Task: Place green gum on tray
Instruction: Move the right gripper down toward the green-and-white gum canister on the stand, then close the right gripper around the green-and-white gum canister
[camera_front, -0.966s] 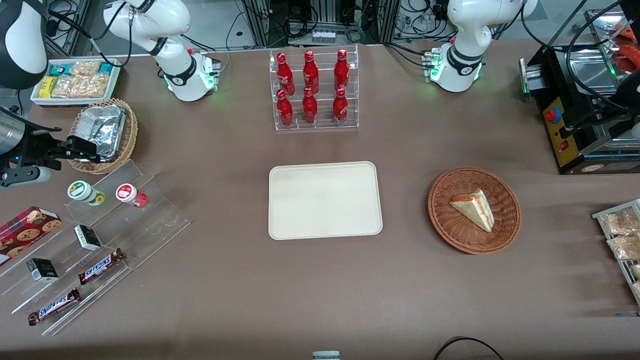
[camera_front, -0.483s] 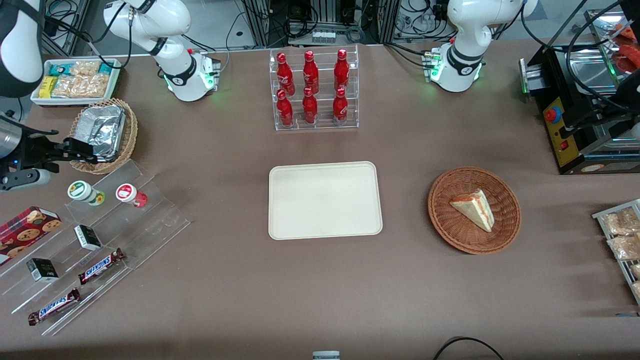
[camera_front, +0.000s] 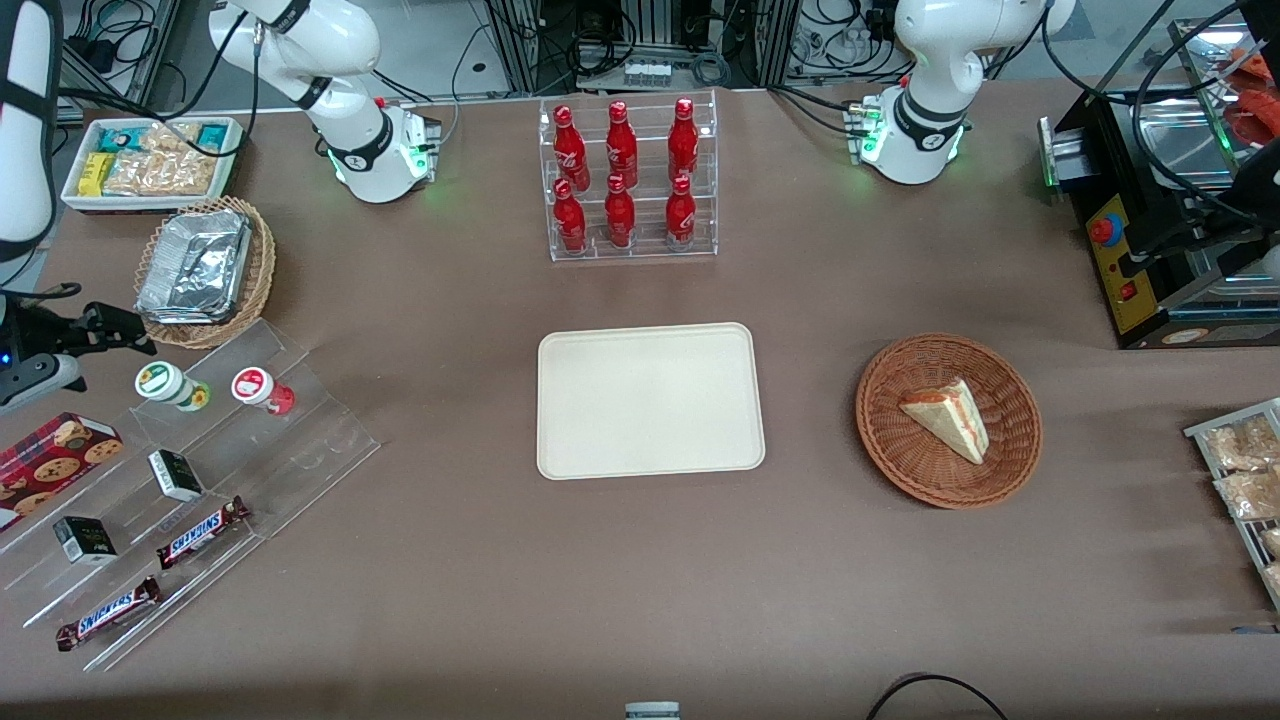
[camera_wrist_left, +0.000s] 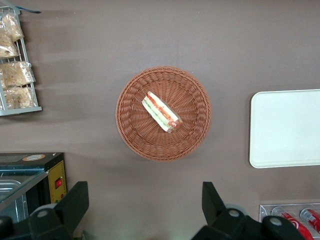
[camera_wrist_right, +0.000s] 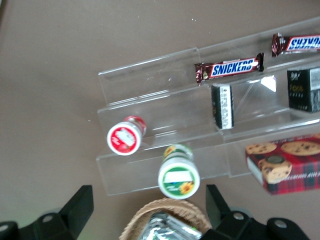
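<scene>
Gripper (camera_front: 130, 335) above green gum (camera_front: 162, 381), fingers (camera_wrist_right: 80, 203) apart

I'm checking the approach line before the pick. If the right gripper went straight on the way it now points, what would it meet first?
Probably the green gum: it sits between the gripper's open fingers in the wrist view, with the foil basket's rim close beside that line. In the front view the gripper hangs above the gum; depth is unclear.

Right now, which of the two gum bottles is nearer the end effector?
The green gum, green-lidded, beside the red-lidded bottle, is nearer the open end effector.
</scene>
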